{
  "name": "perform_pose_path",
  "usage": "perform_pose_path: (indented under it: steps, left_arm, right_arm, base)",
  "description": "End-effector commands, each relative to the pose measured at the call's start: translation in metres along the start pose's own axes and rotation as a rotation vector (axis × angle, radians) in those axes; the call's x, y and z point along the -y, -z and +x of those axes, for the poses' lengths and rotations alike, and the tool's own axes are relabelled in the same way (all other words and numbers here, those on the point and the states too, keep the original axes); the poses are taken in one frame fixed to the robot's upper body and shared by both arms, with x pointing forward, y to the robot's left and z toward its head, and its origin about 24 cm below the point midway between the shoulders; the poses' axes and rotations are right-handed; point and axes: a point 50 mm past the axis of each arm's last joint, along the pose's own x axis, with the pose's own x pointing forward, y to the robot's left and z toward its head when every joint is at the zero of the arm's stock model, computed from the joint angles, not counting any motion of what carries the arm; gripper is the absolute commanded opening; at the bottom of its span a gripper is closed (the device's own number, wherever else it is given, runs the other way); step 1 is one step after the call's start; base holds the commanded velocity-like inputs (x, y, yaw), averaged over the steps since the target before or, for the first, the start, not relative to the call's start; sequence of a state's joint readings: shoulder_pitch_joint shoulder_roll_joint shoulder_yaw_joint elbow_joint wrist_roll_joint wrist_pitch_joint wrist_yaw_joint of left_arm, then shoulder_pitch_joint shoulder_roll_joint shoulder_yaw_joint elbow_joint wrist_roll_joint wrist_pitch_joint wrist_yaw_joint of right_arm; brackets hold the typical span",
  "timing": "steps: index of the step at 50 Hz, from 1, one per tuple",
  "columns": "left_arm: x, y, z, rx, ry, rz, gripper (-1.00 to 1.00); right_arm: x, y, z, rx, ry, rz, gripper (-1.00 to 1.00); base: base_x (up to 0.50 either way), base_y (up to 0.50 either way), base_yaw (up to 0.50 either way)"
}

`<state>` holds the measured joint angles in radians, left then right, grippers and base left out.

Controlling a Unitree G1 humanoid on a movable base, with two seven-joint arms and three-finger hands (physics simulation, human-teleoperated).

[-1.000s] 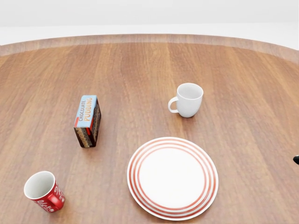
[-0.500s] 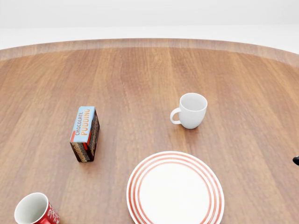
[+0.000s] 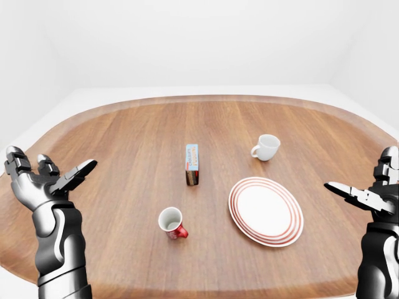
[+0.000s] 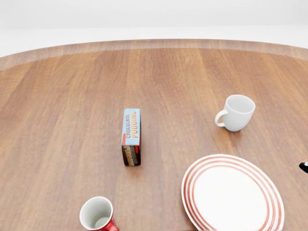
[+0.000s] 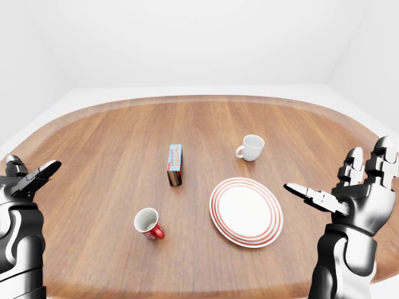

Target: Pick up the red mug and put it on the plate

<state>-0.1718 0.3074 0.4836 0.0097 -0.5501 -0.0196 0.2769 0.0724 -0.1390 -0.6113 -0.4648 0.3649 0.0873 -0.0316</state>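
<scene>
Red mug (image 3: 173, 223) upright on table (image 3: 124, 162), left of plate (image 3: 266, 210), apart from it. Left hand (image 3: 43, 180) and right hand (image 5: 352, 193) raised at table edges, fingers spread, holding nothing.

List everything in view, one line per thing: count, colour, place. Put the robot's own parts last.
Table: one, brown wood, rounded, fills all three views.
Red mug: one, red with a white inside, upright, left of the plate in the left-eye view.
Plate: one, white with red rings, right of centre, nothing on it.
White mug: one, white, upright, above the plate.
Pudding box: one, blue top with dark sides, centre, above the red mug.
Left hand: one, grey and black, left edge, open, holding nothing.
Right hand: one, grey and black, right edge, open, holding nothing.
</scene>
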Motion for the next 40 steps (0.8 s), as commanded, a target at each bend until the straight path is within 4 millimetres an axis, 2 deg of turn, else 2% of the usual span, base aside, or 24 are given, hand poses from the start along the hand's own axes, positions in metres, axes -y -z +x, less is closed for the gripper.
perform_pose_path:
  steps: [1, 11, 18, 23, 26, 29, 30, 36, 40]
  left_arm:
    - [0.000, 0.000, 0.000, 0.000, -0.001, 0.000, 1.00]
    - [0.000, 0.000, 0.001, 0.001, -0.002, 0.000, 1.00]
    - [0.000, 0.001, 0.002, 0.000, -0.001, 0.000, 1.00]
    - [0.000, 0.001, 0.002, 0.001, -0.002, 0.000, 1.00]
    - [0.000, 0.001, 0.002, 0.001, -0.001, 0.002, 1.00]
    - [0.000, 0.001, 0.002, 0.002, 0.000, 0.002, 1.00]
    - [0.000, 0.001, 0.001, 0.002, 0.000, 0.002, 1.00]
    - [0.000, 0.001, 0.001, 0.002, 0.001, 0.003, 1.00]
    - [0.000, 0.001, 0.001, 0.001, 0.000, 0.003, 1.00]
  right_arm:
    - [-0.001, 0.000, 0.000, 0.000, -0.003, -0.001, 1.00]
    - [-0.002, 0.000, 0.000, 0.000, -0.010, -0.001, 1.00]
    - [-0.030, 0.004, -0.002, -0.008, -0.186, -0.035, 1.00]
    - [-0.042, 0.006, -0.004, -0.010, -0.238, -0.040, 1.00]
    - [-0.060, 0.009, -0.007, -0.018, -0.324, -0.045, 1.00]
    - [-0.070, 0.011, -0.009, -0.022, -0.362, -0.040, 1.00]
    - [-0.081, 0.015, -0.013, -0.038, -0.410, -0.056, 1.00]
    - [-0.114, 0.026, -0.023, -0.074, -0.523, -0.033, 1.00]
    - [-0.127, 0.035, -0.029, -0.109, -0.562, -0.051, 1.00]
  base:
    - [0.00, 0.50, 0.00]
    - [0.00, 0.50, 0.00]
    - [0.00, 0.14, 0.00]
    - [0.00, 0.00, 0.00]
    - [0.00, 0.00, 0.00]
    - [0.00, 0.00, 0.00]
    - [0.00, 0.00, 0.00]
    - [0.00, 0.00, 0.00]
    - [0.00, 0.00, 0.00]
